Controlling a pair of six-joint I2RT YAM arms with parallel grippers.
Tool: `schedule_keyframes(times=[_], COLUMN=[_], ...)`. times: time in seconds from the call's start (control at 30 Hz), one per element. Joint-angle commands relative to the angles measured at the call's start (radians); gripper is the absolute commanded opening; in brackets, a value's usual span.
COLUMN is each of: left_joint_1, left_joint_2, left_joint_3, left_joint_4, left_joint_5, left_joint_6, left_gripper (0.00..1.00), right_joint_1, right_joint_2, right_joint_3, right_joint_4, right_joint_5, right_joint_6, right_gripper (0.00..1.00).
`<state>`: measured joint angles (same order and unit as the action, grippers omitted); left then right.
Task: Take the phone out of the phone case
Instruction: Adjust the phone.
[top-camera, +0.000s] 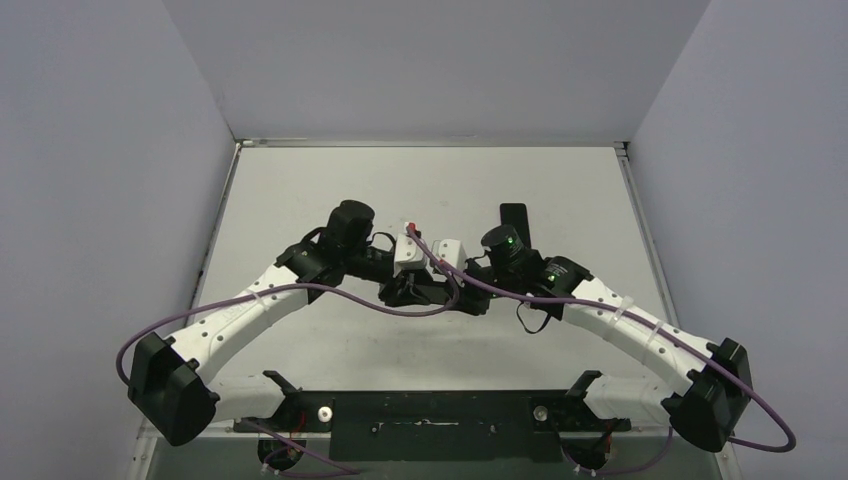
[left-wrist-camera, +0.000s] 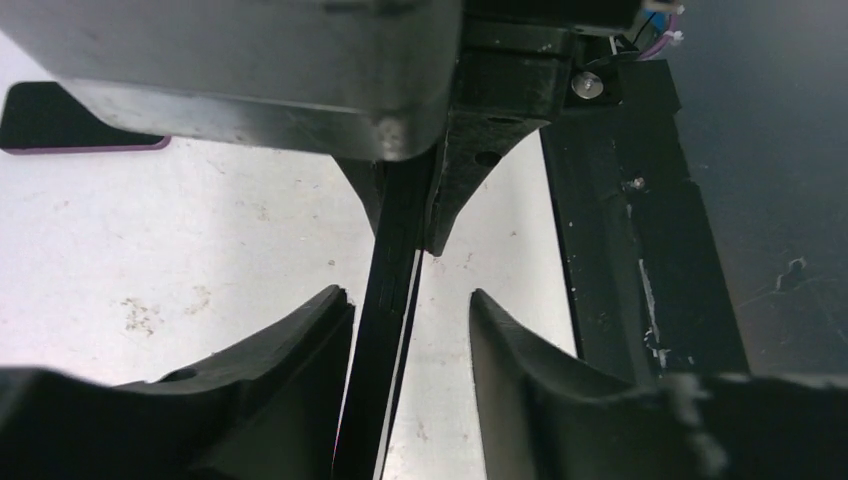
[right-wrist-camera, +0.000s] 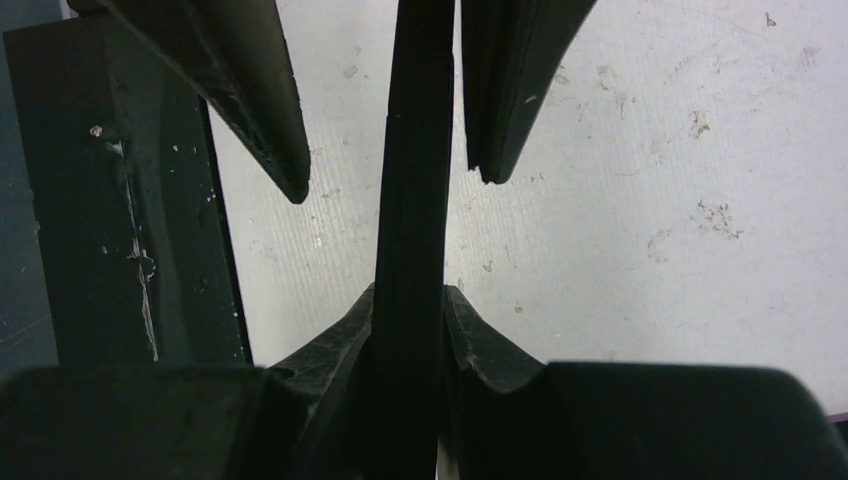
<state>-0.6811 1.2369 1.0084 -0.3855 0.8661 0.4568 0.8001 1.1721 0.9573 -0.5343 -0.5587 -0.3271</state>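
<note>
**Right claw clamped on a dark slab, left claw loose around it**

The two arms met over the middle of the table (top-camera: 420, 185). Between them a thin dark slab (right-wrist-camera: 412, 180) stood on edge above the tabletop. Whether it was the phone, the case or both could not be told from its edge.

The right claw (right-wrist-camera: 410, 295) was clenched on the slab, with both fingertips pressed flat against its faces. The left claw (left-wrist-camera: 410, 300) came at it from the far end and was closing. One finger (left-wrist-camera: 290, 360) lay against the slab, and the other stood apart with white table showing in the gap. In the right wrist view the left fingers straddled the slab in the same way, one close and one well apart.

A flat black piece (top-camera: 515, 222) lay on the table behind the right arm, apart from both claws. In the left wrist view it showed a purple rim. It could not be told whether it was the phone or the case.

A black bar (right-wrist-camera: 100, 200) ran along the near edge of the table, beside the claws.
</note>
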Motion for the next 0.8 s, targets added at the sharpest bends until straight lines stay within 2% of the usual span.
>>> schedule_keyframes(times=[0.0, 0.07, 0.17, 0.2, 0.33, 0.43, 0.57, 0.63, 0.77], left_joint_1=[-0.013, -0.016, -0.020, -0.020, -0.018, -0.003, 0.052, 0.096, 0.155], left_joint_2=[0.016, 0.023, 0.031, 0.030, -0.012, -0.081, -0.160, -0.188, -0.238], left_joint_3=[0.055, 0.058, 0.060, 0.059, 0.033, -0.029, -0.131, -0.175, -0.260], left_joint_4=[-0.009, -0.005, -0.006, -0.008, 0.025, 0.146, 0.355, 0.469, 0.626], left_joint_5=[0.034, 0.034, 0.029, 0.020, -0.060, -0.138, -0.220, -0.251, -0.383], left_joint_6=[0.003, -0.006, -0.014, -0.018, -0.065, -0.164, -0.406, -0.562, -0.859], left_gripper=[0.39, 0.30, 0.05, 0.00, 0.00, 0.00, 0.00, 0.00, 0.00], right_joint_1=[0.014, 0.019, 0.024, 0.024, 0.017, -0.009, -0.092, -0.139, -0.154], right_joint_2=[-0.004, 0.002, 0.012, 0.012, 0.000, -0.031, -0.121, -0.173, -0.240], right_joint_3=[0.068, 0.069, 0.068, 0.067, 0.058, 0.035, -0.026, -0.072, -0.156], right_joint_4=[0.071, 0.072, 0.080, 0.083, 0.102, 0.133, 0.256, 0.341, 0.473], right_joint_5=[-0.037, -0.037, -0.038, -0.033, -0.016, -0.021, -0.059, -0.083, -0.069], right_joint_6=[-0.027, -0.027, -0.027, -0.029, -0.029, -0.010, 0.101, 0.183, 0.338], right_gripper=[0.06, 0.06, 0.07, 0.08, 0.13, 0.33, 0.67, 0.76, 0.87])
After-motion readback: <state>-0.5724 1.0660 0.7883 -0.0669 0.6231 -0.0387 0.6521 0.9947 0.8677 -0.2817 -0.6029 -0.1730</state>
